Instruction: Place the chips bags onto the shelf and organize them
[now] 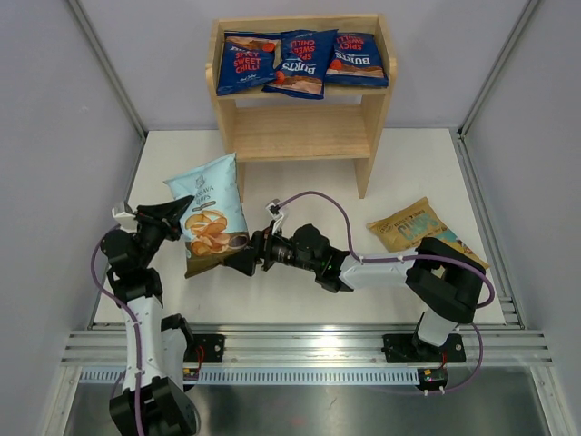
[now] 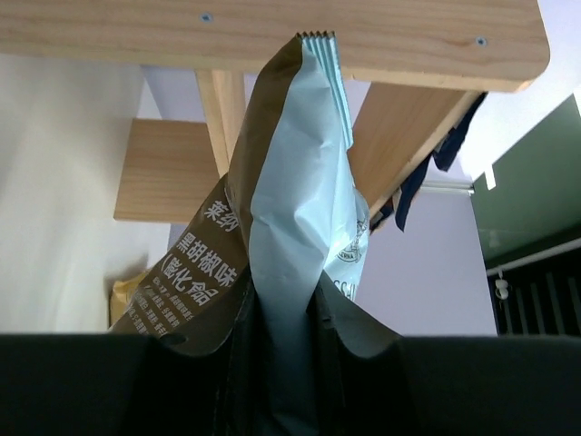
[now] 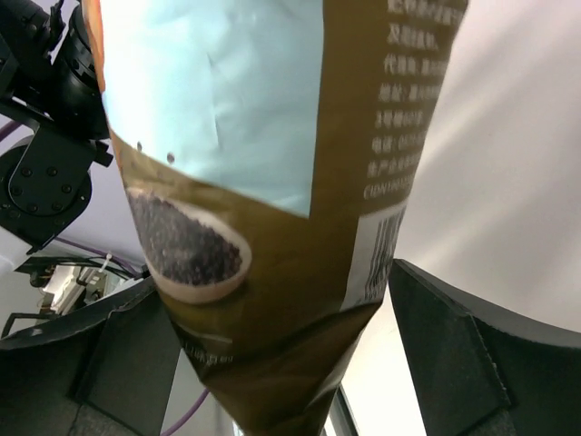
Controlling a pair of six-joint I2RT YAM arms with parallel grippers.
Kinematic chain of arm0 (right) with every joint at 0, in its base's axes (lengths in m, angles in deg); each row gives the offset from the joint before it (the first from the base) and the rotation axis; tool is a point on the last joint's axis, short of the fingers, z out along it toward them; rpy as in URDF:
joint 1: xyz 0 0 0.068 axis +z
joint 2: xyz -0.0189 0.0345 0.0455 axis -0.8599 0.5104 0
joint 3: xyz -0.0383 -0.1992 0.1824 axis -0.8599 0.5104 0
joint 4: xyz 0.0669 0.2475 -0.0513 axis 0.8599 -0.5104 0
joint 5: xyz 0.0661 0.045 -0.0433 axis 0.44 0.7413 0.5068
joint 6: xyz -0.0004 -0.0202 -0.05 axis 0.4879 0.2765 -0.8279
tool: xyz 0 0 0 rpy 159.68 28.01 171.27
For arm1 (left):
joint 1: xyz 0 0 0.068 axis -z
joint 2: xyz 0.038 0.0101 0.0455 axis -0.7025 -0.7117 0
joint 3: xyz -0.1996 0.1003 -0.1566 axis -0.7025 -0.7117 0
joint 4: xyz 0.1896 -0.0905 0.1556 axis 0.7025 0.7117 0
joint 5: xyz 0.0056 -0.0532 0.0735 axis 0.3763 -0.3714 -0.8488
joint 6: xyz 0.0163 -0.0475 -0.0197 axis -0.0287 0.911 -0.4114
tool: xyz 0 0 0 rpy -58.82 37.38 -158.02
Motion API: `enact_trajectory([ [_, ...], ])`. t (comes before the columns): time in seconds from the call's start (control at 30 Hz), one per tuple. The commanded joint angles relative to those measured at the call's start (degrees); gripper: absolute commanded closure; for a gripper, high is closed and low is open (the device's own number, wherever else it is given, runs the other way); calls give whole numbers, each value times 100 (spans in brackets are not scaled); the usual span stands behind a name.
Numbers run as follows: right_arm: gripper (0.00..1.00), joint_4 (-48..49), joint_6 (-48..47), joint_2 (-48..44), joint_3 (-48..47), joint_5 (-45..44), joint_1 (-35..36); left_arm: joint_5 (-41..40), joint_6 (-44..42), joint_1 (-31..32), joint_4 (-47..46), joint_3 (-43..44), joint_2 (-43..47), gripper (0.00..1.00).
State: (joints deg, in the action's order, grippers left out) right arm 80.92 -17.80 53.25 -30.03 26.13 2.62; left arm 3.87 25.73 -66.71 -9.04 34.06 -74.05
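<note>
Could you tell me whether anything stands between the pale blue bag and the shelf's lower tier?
Nothing visible does. The pale blue bag, in the left hand, is just before the shelf, whose lower tier is bare. The dark blue bags lie on top; the tan bag lies off right.

- A white worktop [image 1: 408, 168], matte and flat, lies between the walls.
- Pale grey wall panels [image 1: 45, 136] stand at the left, back and right.
- Two slanted aluminium posts [image 1: 107, 68] run up the back corners.
- A ribbed aluminium rail [image 1: 300, 347] runs along the worktop's near edge.
- A brushed metal sheet [image 1: 363, 409] lies nearer than the rail.
</note>
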Motion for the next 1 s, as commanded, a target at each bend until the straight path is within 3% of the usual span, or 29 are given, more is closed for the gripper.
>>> enact_trajectory([
  [0.0, 5, 366, -385, -167, -108, -232, 56, 573, 504, 117, -691, 94, 58, 92],
  [0.17, 11, 831, -369, 8, -108, 243, 38, 652, 566, 257, -797, 155, 111, 92],
  [0.3, 40, 1359, -342, -70, 137, 253, 38, 617, 216, 328, -463, 164, 128, 90],
  [0.33, 51, 1464, -360, -123, 190, 261, 12, 591, 110, 328, -341, 190, 111, 82],
  [0.47, 71, 1448, -220, -474, 454, 358, -155, 459, -908, 337, 187, 629, 67, 64],
  [0.57, 78, 1334, -27, -825, 674, 630, -356, 450, -2137, 336, 626, 1148, 49, 39],
  [0.77, 84, 1149, 254, -1309, 990, 1175, -726, 371, -3763, 336, 1672, 1990, -30, 1],
  [0.8, 87, 1166, 308, -1379, 1043, 1245, -909, 232, -4011, 328, 2195, 2088, -47, 1],
  [0.97, 87, 562, 143, -2046, 1149, 1553, -1464, -77, -5513, 345, 3087, 2502, -74, 1],
])
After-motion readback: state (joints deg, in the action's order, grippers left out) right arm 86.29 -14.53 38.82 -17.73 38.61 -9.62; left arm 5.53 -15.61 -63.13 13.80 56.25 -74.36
